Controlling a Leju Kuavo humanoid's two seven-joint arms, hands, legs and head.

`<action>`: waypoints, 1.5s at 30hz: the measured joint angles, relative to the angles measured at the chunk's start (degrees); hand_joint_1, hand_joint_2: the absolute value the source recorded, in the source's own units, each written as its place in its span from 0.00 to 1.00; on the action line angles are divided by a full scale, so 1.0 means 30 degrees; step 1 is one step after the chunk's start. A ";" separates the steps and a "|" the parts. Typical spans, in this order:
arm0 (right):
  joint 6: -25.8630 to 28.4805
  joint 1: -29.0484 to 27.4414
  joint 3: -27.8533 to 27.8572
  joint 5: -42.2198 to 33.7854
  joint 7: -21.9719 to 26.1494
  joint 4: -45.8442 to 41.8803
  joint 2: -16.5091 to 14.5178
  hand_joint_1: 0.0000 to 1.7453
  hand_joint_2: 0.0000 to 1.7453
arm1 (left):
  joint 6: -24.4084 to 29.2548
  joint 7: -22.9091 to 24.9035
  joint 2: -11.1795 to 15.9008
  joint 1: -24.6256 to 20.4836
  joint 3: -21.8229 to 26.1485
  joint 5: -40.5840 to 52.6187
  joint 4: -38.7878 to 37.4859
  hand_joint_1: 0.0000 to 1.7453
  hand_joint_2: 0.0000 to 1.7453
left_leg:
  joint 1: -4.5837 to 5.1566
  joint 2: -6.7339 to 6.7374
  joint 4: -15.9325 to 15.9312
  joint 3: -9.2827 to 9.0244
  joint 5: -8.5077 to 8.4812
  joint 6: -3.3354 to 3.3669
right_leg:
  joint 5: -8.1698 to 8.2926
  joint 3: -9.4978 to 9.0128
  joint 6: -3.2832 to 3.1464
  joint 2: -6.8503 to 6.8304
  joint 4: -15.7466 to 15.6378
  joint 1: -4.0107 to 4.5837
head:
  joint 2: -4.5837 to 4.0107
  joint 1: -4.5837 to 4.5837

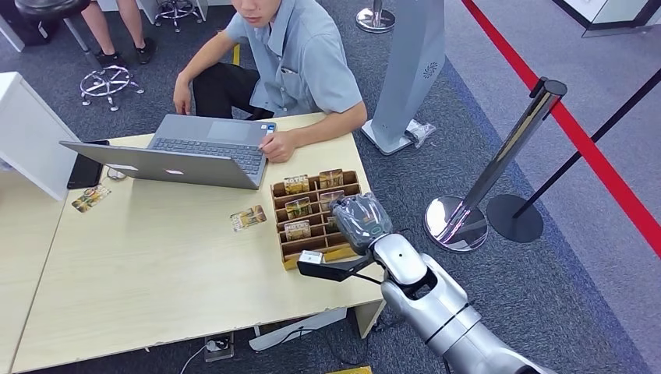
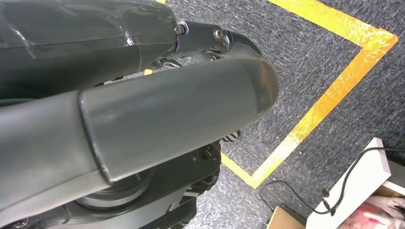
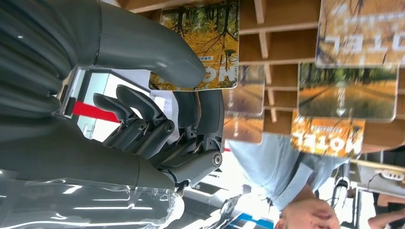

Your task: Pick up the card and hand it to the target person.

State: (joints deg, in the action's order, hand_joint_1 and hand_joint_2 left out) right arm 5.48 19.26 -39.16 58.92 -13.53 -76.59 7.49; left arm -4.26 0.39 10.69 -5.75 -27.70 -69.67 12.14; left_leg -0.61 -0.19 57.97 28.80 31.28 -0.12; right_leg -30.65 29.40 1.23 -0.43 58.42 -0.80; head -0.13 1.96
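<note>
A wooden card rack (image 1: 305, 248) stands at the table's right edge with several autumn-print hotel cards upright in its slots. My right hand (image 1: 359, 220) is over the rack's right side. In the right wrist view this hand (image 3: 157, 109) pinches one card (image 3: 210, 33), thumb on its printed face and dark fingers (image 3: 205, 114) behind it; the card's far end is still among the slots. Other cards (image 3: 348, 90) stand beside it. The person (image 1: 300, 58) sits across the table, a hand on a laptop. My left hand (image 2: 191, 95) hangs over the floor, holding nothing.
An open laptop (image 1: 195, 152) sits at the table's far side. A loose card (image 1: 248, 218) lies left of the rack, another (image 1: 91, 198) near a phone (image 1: 84, 170). A stanchion post (image 1: 483, 187) and grey kiosk (image 1: 409, 70) stand right of the table. Yellow floor tape (image 2: 325, 95).
</note>
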 joint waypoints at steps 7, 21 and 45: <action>-0.0559 -0.0463 0.1398 0.0603 -0.0430 -0.3074 0.0834 1.00 1.00 | 0.1033 0.0873 -0.0064 0.0005 0.0004 -0.0115 -0.0127 0.00 0.00 | 0.0004 0.0006 0.0010 0.0006 0.0000 0.0001 | 0.0000 0.0007 0.0000 0.0006 -0.0001 -0.0003 | 0.0000 0.0000; 0.0200 0.0376 0.4492 0.0700 0.0675 -0.7238 0.1740 1.00 1.00 | 0.0991 0.1033 -0.0233 -0.0022 0.0004 0.0178 -0.0149 0.00 0.00 | 0.0007 0.0024 0.0013 0.0000 0.0000 0.0001 | 0.0002 -0.0005 -0.0001 0.0005 0.0005 -0.0006 | 0.0000 -0.0003; 0.1568 0.2651 0.4478 -0.0140 0.2370 -0.1507 0.0222 0.00 1.00 | 0.1091 0.1313 -0.0330 -0.0088 0.0000 0.0585 -0.0157 0.00 0.00 | 0.0004 0.0004 0.0014 0.0012 -0.0001 0.0001 | 0.0002 -0.0001 -0.0001 -0.0004 0.0008 -0.0004 | 0.0000 -0.0003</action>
State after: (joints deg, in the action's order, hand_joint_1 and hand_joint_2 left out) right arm 10.18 27.21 -25.73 58.51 -6.42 -81.12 8.16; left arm -0.99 4.33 9.70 -6.01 -27.70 -67.92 11.67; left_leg -0.60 -0.18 58.01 28.84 31.28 -0.12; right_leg -30.65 29.40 1.23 -0.44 58.45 -0.81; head -0.13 1.95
